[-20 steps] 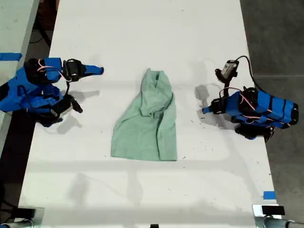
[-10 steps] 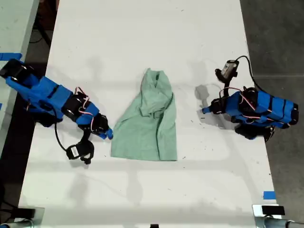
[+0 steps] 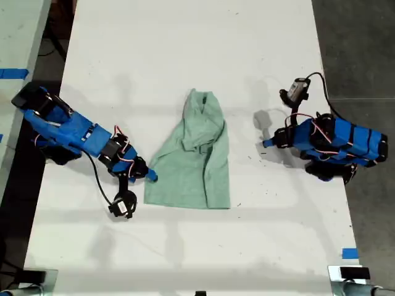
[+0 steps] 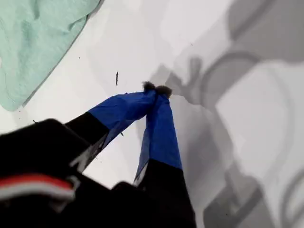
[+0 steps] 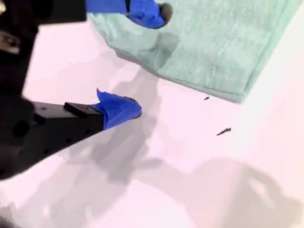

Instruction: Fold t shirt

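- The small, wrinkled, pale mint-green cloth t shirt (image 3: 194, 157) lies bunched near the middle of the white worktop (image 3: 185, 49), narrow at the far end and wider at the near hem.
- My second hand (image 5: 146, 61) is released, jaws spread at the shirt's lower corner on the exterior view's left. One blue-taped tip is over the cloth and the other over bare worktop.
- Risk: if it clenches from here it may pinch only the top layer, or nothing, because the lower tip is not under the hem.
- Risk: pushing inward could bunch the wrinkled cloth further instead of lifting it.
- My first hand (image 4: 156, 89) is clenched on nothing, well apart from the shirt on the exterior view's right.
- Risk: with nothing pinning the far side, one pull may drag the whole shirt.
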You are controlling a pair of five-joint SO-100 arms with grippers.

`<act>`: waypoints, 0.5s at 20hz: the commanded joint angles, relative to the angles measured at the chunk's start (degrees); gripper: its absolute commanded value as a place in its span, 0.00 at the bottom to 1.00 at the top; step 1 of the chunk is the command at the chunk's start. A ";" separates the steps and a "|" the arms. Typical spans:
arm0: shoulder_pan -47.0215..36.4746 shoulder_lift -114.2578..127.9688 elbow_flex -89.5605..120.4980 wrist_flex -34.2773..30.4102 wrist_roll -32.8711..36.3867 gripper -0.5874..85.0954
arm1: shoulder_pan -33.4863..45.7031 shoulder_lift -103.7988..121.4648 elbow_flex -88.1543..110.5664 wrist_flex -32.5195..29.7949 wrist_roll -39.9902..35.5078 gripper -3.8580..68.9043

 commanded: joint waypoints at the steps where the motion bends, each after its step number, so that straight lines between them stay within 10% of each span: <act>1: -2.81 -0.53 -3.34 -1.41 -0.18 0.30 | -0.53 0.70 2.46 -0.35 0.88 0.03; 10: -6.59 -19.51 -18.37 -0.18 11.07 0.00 | -0.62 0.70 2.46 -0.35 0.88 0.03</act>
